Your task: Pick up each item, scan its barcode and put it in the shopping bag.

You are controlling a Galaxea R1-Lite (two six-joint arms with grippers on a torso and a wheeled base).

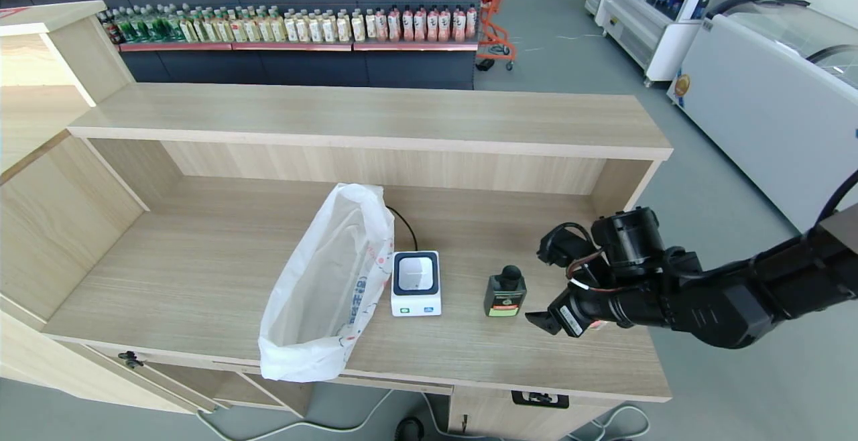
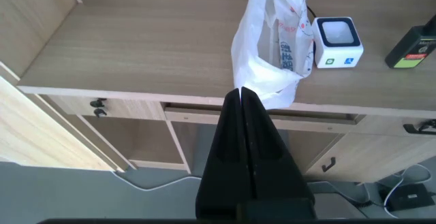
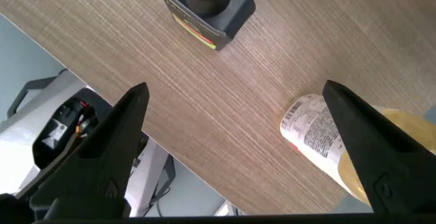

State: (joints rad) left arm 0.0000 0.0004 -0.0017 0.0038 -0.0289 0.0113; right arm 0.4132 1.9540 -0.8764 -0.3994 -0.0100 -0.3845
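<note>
A white shopping bag [image 1: 328, 287] stands open on the wooden counter [image 1: 201, 273], with the small white barcode scanner [image 1: 416, 283] right beside it. A dark bottle [image 1: 505, 291] with a black cap and green-red label stands to the scanner's right. My right gripper [image 1: 546, 283] hovers open just right of that bottle. In the right wrist view its fingers [image 3: 122, 129] spread over the counter between the dark bottle [image 3: 204, 6] and a yellow bottle [image 3: 320, 142] standing upright, barcode label showing, partly hidden by one finger. My left gripper [image 2: 242, 96] is shut on nothing, raised before the counter's front edge, facing the bag [image 2: 272, 47].
A raised ledge [image 1: 369, 119] and side walls box in the counter at the back and both sides. The scanner's black cable [image 1: 402, 223] runs behind the bag. Drawers with handles [image 2: 99, 105] sit under the front edge. Store shelves and freezers stand beyond.
</note>
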